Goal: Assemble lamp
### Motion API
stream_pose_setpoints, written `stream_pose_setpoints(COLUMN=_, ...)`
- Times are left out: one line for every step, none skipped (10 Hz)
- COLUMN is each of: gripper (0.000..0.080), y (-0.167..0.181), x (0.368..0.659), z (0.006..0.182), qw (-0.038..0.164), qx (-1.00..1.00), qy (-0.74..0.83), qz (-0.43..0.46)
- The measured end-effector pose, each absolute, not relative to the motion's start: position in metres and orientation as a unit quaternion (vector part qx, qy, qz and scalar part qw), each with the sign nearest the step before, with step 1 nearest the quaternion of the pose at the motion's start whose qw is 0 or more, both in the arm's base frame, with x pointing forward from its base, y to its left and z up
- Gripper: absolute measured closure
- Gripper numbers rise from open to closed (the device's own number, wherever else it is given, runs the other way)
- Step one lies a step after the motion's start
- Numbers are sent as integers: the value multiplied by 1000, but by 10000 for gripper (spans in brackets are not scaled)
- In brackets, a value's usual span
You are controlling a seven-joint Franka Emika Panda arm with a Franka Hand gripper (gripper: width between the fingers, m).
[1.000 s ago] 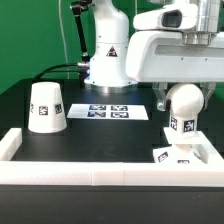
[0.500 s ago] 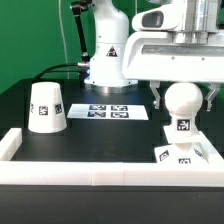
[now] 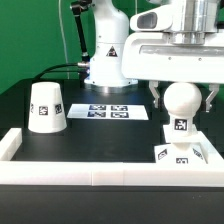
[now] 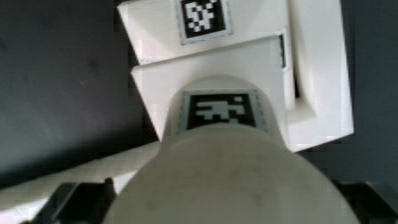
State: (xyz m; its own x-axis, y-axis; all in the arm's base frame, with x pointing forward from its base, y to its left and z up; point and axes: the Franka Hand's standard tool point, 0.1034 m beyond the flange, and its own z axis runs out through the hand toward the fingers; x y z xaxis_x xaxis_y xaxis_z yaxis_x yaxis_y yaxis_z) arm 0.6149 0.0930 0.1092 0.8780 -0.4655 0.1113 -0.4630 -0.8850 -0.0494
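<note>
The white ball-shaped bulb (image 3: pixel 181 101) stands upright over the flat square base (image 3: pixel 183 153) near the exterior view's right. Its tagged stem points down at the base. My gripper (image 3: pixel 182 97) is shut on the bulb, one black finger on each side of the ball. In the wrist view the bulb (image 4: pixel 222 165) fills the foreground between my fingers (image 4: pixel 64 205), with the tagged base (image 4: pixel 222 45) right beyond it. I cannot tell whether the stem touches the base. The cup-like shade (image 3: pixel 46 107) stands apart at the exterior view's left.
The marker board (image 3: pixel 110 112) lies flat in the middle in front of the arm's pedestal (image 3: pixel 108 55). A long white border rail (image 3: pixel 100 172) runs along the near edge and turns back at both ends. The base lies in its right corner.
The hand has turned at the wrist and squared up over the bulb since one second ago. The bulb stays over the base, but has turned with the hand. Little differs from half a second ago.
</note>
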Motion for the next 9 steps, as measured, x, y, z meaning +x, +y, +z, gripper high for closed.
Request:
stream_pose_setpoints(gripper=222, y=95, x=611, z=108, qw=13, qx=-956, qy=290, qz=-48)
stream_pose_setpoints(gripper=222, y=96, x=609, z=108, qw=18, qx=-945, qy=325, qz=-42)
stream_pose_setpoints(gripper=222, y=97, x=609, z=108, qw=21, qx=-934, qy=354, qz=-41)
stream_pose_setpoints(gripper=222, y=98, x=609, z=108, qw=21, qx=-931, qy=363, qz=-41)
stream_pose_setpoints(gripper=222, y=98, x=609, z=107, qw=21, qx=-929, qy=366, qz=-40)
stream_pose_setpoints(gripper=152, y=99, x=608, z=106, qw=21, qx=-931, qy=362, qz=-40)
stream_pose_setpoints(gripper=110, y=99, x=608, z=106, qw=21, qx=-932, qy=361, qz=-40)
stream_pose_setpoints(gripper=110, y=100, x=608, z=106, qw=21, qx=-932, qy=359, qz=-40)
stream_pose_setpoints(gripper=102, y=101, x=608, z=107, qw=18, qx=-942, qy=334, qz=-42)
